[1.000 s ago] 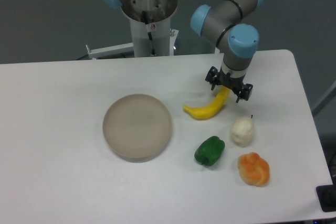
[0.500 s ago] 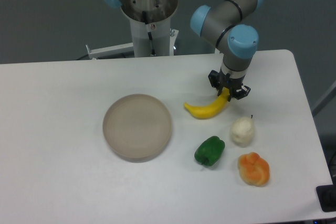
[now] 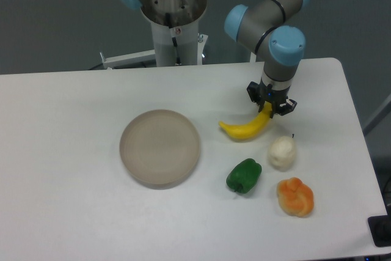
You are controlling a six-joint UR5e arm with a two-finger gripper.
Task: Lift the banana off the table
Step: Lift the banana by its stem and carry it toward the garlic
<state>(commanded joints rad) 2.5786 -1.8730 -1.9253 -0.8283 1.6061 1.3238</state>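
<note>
A: What is getting lost near the gripper (image 3: 270, 107)?
B: Its black fingers are covering the upper tip of the banana (image 3: 247, 129), and they are too small and dark to show how much of the tip is sitting between them.

A: Anything running off the frame?
B: The arm (image 3: 269, 19) is being cut by the top edge, as is the grey base column (image 3: 170, 10). The table (image 3: 67, 126) is running out at the left and bottom edges, and a dark object (image 3: 381, 231) is being clipped at the lower right corner
</note>
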